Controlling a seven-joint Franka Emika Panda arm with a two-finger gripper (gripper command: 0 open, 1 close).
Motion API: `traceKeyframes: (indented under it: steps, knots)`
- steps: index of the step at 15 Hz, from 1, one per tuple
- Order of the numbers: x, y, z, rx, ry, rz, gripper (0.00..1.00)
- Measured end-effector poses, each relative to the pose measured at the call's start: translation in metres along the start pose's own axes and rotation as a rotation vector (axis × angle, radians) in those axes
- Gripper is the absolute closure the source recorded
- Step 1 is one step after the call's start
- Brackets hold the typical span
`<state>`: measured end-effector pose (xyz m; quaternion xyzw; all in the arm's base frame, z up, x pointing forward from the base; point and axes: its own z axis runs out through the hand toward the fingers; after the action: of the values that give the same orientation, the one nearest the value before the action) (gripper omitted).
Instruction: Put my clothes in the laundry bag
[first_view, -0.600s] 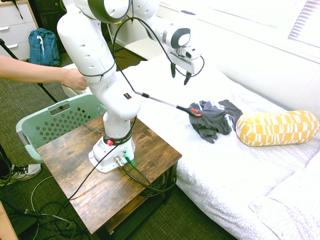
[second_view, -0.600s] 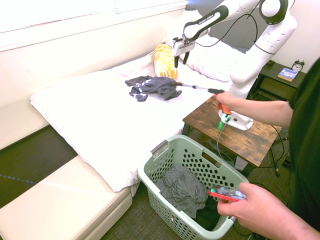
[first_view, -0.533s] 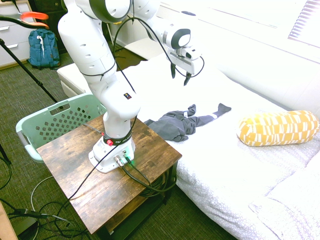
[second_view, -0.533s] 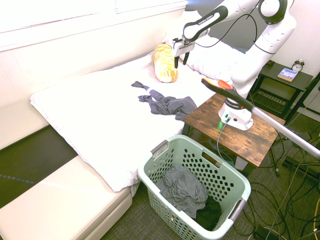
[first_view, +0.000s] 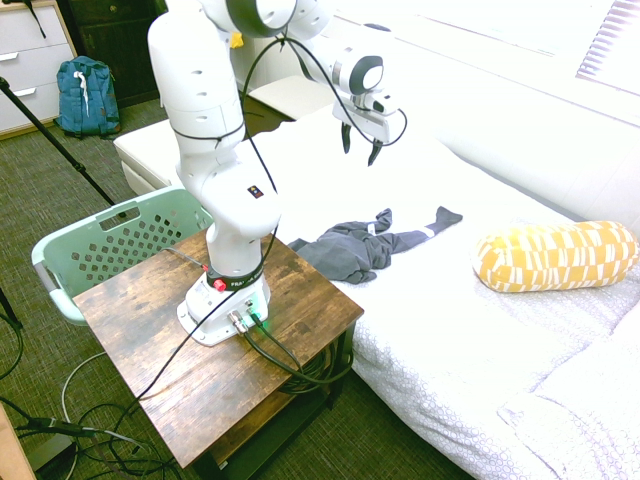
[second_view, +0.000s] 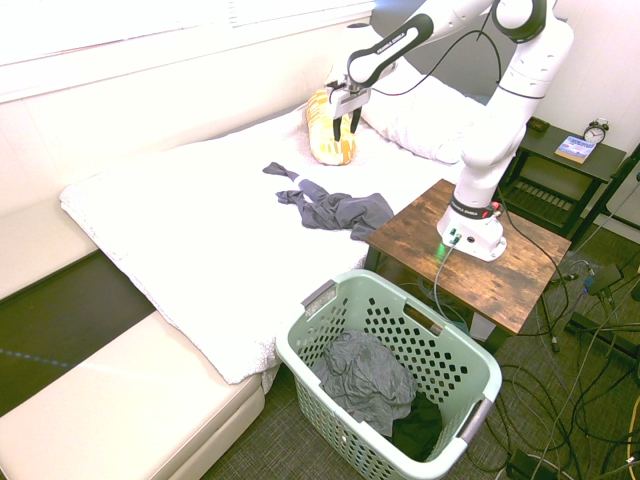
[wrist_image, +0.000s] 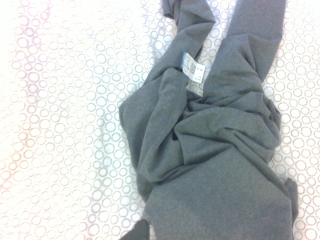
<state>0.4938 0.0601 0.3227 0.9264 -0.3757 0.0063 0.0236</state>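
Grey fabric, first exterior view: the clothes (first_view: 362, 244) lie crumpled on the white bed (first_view: 480, 320), one edge just beside the corner of the wooden bench (first_view: 300, 300) that carries the arm's base.
End effector, first exterior view: the end effector (first_view: 359, 146) hangs above the bed, pointing down, fingers spread and holding nothing; it is well apart from the garment, up and toward the far side of the mattress.
Laundry bag, first exterior view: the mint-green laundry bag (first_view: 60, 250) stands on the floor on the other side of the bench from the bed, partly hidden by the arm.
Second exterior view, garment: the clothes (second_view: 335, 210) stretch from a thin sleeve-like end to a bunched mass touching the bench edge.
Second exterior view, bag: the laundry bag (second_view: 330, 300) sits on the floor below the bed's edge and already holds dark fabric.
Second exterior view, other: a yellow pillow (second_view: 328, 125) lies behind the end effector (second_view: 341, 122).
Wrist view: grey cloth (wrist_image: 210, 145) with a small white label fills much of the frame over the dotted bedcover, so the camera looks down on the garment.
Step in hand (judgement): approach, before any grasp.
Next move (judgement): descend onto the bunched middle, where the folds give most to pinch, then close and lift clear of the bench corner.
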Motion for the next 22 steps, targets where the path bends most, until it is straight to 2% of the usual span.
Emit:
traceKeyframes:
  steps: [5, 10, 14, 17, 21, 22]
  knots:
    - [0.039, -0.026, 0.124, -0.112, -0.128, 0.045, 0.00]
    - [0.017, -0.024, 0.221, -0.191, -0.211, 0.024, 0.00]
    - [0.008, -0.008, 0.274, -0.241, -0.210, -0.011, 0.00]
    - [-0.002, 0.000, 0.306, -0.244, -0.166, -0.093, 0.00]
    - [-0.017, 0.001, 0.324, -0.268, -0.108, -0.179, 0.00]
    - [-0.017, 0.000, 0.324, -0.264, -0.111, -0.193, 1.00]
